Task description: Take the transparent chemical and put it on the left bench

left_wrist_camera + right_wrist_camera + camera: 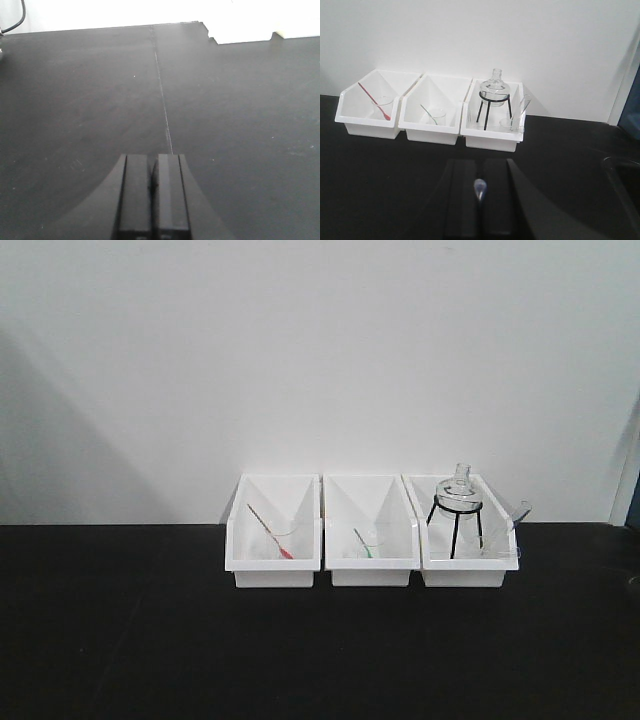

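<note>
The transparent chemical, a small clear beaker [506, 124], stands in the front right corner of the rightmost white bin [490, 140], beside the tripod's legs. It also shows faintly in the front view [502, 549]. My right gripper [480, 162] is shut, high over the black table, a short way in front of that bin. A small pale glint shows in the seam between its fingers. My left gripper [152, 157] is shut and empty over bare black table. Neither gripper shows in the front view.
Three white bins stand in a row against the white wall. The left bin [272, 570] holds a beaker with a red stick, the middle one [370, 570] a beaker with a green stick. A round flask on a black tripod [458, 502] fills the right bin. A seam [162, 100] runs across the table.
</note>
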`<state>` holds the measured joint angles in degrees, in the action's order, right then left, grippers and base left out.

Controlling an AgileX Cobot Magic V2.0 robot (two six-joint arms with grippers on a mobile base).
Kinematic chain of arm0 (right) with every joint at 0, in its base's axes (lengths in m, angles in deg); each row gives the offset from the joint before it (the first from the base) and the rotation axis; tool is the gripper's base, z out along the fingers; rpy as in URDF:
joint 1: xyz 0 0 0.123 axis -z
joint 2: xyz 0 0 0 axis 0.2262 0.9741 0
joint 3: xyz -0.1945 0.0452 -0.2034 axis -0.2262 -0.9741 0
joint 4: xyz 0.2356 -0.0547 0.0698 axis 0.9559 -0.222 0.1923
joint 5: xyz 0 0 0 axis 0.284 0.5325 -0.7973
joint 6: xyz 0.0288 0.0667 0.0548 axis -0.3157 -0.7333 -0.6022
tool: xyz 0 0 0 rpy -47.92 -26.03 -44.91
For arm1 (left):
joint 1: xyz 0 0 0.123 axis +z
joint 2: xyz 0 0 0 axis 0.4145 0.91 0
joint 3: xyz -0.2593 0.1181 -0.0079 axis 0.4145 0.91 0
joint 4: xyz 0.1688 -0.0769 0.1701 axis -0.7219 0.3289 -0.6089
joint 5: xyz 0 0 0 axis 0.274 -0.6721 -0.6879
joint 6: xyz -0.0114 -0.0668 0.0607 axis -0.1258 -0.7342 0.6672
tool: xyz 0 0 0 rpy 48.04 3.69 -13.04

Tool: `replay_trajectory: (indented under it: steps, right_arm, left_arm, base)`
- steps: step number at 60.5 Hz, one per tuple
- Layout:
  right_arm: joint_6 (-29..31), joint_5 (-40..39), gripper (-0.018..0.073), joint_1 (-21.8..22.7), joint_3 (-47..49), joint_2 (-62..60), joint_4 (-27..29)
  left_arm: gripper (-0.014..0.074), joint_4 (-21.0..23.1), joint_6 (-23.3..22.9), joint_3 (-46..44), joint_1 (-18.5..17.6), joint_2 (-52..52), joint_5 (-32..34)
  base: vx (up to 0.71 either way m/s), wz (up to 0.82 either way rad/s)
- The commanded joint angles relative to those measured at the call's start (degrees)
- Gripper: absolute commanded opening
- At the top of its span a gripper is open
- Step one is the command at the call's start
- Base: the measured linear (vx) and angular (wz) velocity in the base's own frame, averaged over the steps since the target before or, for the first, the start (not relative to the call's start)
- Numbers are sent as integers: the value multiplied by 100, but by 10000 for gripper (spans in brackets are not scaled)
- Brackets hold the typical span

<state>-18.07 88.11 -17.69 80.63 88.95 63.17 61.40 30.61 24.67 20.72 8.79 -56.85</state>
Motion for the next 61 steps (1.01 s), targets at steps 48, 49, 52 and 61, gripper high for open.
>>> replay_trajectory:
  steps: [48, 49, 52, 61]
  right_arm:
    - [-608, -4081, 0, -2733, 485, 3965, -154]
    - [-650, -4081, 0, -2733, 485, 4006, -165]
    - [-790, -4104, 0, -2733, 485, 4163, -170]
    - [-823, -4095, 16, -2733, 485, 4462, -178]
  left_arm:
    - [-3, 4, -45, 93, -10, -110, 449]
    - [-3, 4, -45, 93, -10, -110, 449]
    - [-3, 4, -45, 93, -10, -110, 449]
    - [-3, 4, -45, 93, -10, -110, 449]
  base:
    - [0, 0]
    - [0, 0]
    - [0, 0]
    - [0, 0]
